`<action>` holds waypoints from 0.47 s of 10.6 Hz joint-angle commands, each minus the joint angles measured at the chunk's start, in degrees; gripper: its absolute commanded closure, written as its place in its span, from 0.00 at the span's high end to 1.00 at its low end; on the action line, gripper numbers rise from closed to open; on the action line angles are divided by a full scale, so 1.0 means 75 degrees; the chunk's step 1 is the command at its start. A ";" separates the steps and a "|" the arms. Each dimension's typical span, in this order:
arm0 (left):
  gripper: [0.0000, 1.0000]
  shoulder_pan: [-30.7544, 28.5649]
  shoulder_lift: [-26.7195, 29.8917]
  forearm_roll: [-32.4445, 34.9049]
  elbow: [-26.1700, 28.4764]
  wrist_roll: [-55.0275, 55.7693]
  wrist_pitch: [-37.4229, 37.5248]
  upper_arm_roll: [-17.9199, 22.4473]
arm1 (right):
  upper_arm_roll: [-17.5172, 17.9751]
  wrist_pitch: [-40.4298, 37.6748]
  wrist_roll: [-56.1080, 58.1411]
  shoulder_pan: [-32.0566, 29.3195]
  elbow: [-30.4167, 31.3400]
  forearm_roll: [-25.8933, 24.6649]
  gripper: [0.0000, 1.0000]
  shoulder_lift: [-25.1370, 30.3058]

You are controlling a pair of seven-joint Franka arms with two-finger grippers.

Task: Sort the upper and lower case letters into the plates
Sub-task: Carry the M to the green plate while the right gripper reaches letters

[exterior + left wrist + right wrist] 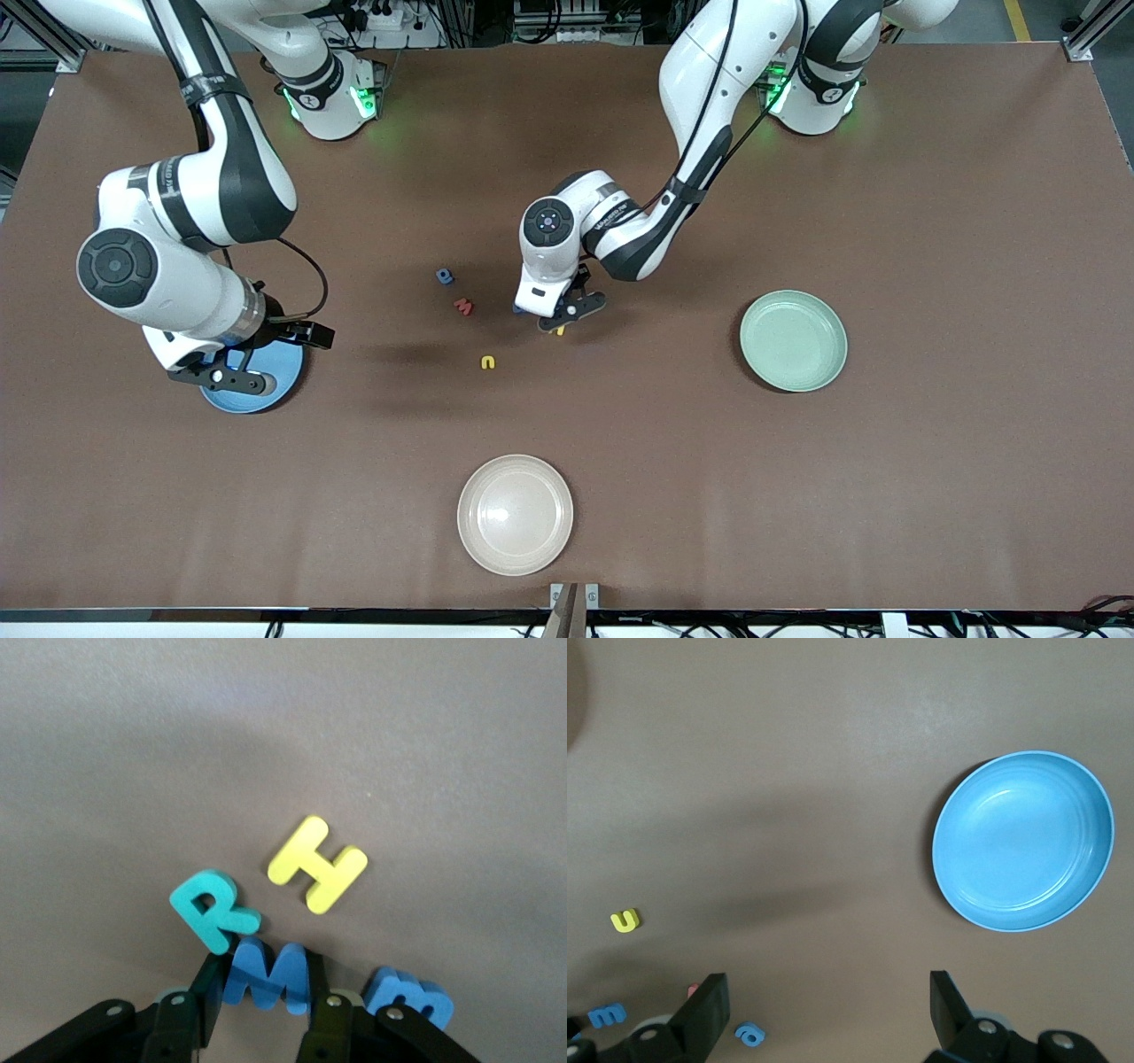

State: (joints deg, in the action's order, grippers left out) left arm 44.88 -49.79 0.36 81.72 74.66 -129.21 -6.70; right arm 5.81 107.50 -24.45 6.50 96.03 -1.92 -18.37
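Observation:
My left gripper (562, 319) is down at the table's middle, shut on a blue capital M (266, 975) that stands between its fingers. Close by lie a teal R (213, 909), a yellow H (317, 865) and a blue small m (408, 997). Toward the right arm's end lie a blue letter (445, 276), a red letter (463, 307) and a yellow u (487, 361). My right gripper (232, 377) hangs open over the blue plate (282, 372), with nothing between its fingers. The mint green plate (793, 341) sits toward the left arm's end.
A cream-beige plate (515, 514) lies near the table's front edge, nearer to the front camera than the letters. The right wrist view shows the blue plate (1023, 840) with nothing in it, and the mint green plate holds nothing either.

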 commanded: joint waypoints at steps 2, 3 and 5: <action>0.15 -0.0742 0.0530 -0.0199 -0.0372 -0.0740 0.1554 -0.0103 | -0.0013 0.0151 -0.0851 0.0351 0.0039 -0.0060 1.00 -0.0035; 0.16 -0.0989 0.0811 -0.0351 -0.0396 -0.1301 0.2094 -0.0103 | -0.0013 0.0210 -0.1074 0.0398 0.0051 -0.0060 1.00 -0.0058; 0.16 -0.1528 0.1303 -0.0330 -0.0246 -0.2787 0.2881 -0.0021 | -0.0013 0.0373 -0.1787 0.0725 0.0051 -0.0060 1.00 -0.0175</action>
State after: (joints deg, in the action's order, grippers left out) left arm 35.91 -43.68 -0.29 77.64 61.04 -111.13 -6.85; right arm 5.84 108.80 -33.32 10.06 96.13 -1.94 -18.95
